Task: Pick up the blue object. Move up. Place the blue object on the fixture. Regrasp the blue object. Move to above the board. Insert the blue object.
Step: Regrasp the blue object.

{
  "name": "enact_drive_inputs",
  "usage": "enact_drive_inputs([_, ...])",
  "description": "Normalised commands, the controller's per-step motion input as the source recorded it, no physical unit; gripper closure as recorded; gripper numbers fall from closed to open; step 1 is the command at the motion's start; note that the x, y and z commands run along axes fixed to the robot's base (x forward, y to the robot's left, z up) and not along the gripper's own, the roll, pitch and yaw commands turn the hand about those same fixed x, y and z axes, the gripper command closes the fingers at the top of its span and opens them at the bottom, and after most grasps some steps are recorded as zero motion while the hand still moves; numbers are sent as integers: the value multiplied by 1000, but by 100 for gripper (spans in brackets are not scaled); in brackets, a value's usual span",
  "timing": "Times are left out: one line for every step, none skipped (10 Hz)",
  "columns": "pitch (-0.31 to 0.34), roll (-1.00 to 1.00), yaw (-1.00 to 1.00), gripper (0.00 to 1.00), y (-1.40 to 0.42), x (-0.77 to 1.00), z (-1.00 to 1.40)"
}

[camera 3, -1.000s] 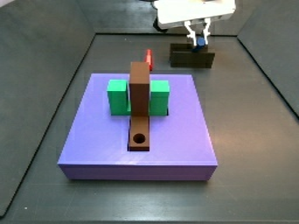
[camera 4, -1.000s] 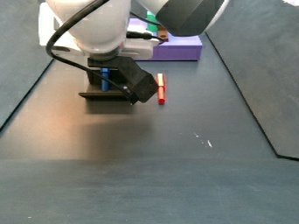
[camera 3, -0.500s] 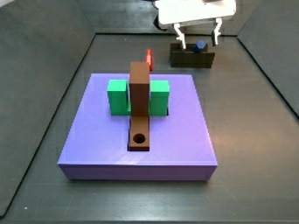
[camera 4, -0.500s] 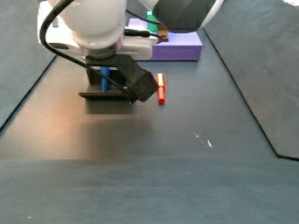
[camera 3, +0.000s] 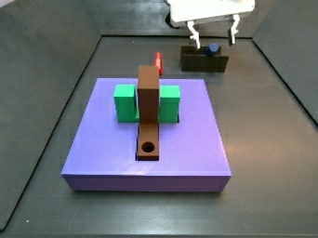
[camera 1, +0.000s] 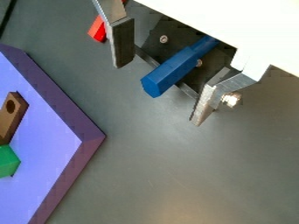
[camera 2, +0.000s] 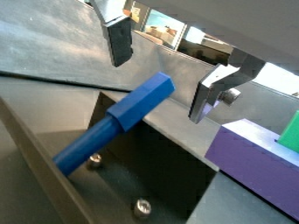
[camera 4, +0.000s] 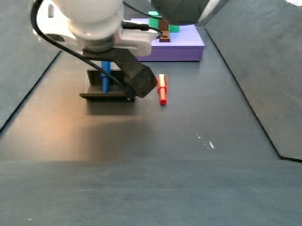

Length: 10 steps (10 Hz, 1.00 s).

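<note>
The blue object [camera 3: 214,49] leans at a slant in the fixture [camera 3: 205,62], a dark block past the far right corner of the board [camera 3: 149,139]. My gripper [camera 3: 213,42] hangs open just above it, one finger on each side of the peg's top, with a gap on both sides. Both wrist views show the blue object [camera 1: 177,68] [camera 2: 117,118] free between the spread fingers [camera 1: 121,39] of the gripper [camera 1: 162,90] [camera 2: 159,89], its lower end in the fixture [camera 1: 156,42]. The arm hides the gripper in a side view, where the blue object [camera 4: 106,75] rises from the fixture [camera 4: 109,94].
A red peg [camera 3: 158,61] [camera 4: 162,88] lies on the floor behind the board, left of the fixture. The board carries two green blocks [camera 3: 126,102] and a long brown bar [camera 3: 149,116] with a round hole near its front end. Dark walls ring the floor.
The gripper, shut on the blue object a second ago, has opened and risen slightly. The peg stays leaning in the fixture.
</note>
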Motion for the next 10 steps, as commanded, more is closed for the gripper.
enact_drive_inputs([0,160,40,0,0,91,189])
enact_drive_inputs([0,246,37,0,49,97,280])
enact_drive_inputs([0,263,43,0,57,117,343])
enact_drive_inputs([0,194,51,0,69,180,360])
enact_drive_inputs([0,206,63,0,63,180,334])
enact_drive_inputs([0,237,74,0,69,177,334])
enact_drive_inputs([0,289,77,0,86,143,357])
enact_drive_inputs([3,349,89,0,94,129,363])
enact_drive_inputs([0,394,109,0,86,154,311])
enact_drive_inputs([6,551,157,0,80,157,206])
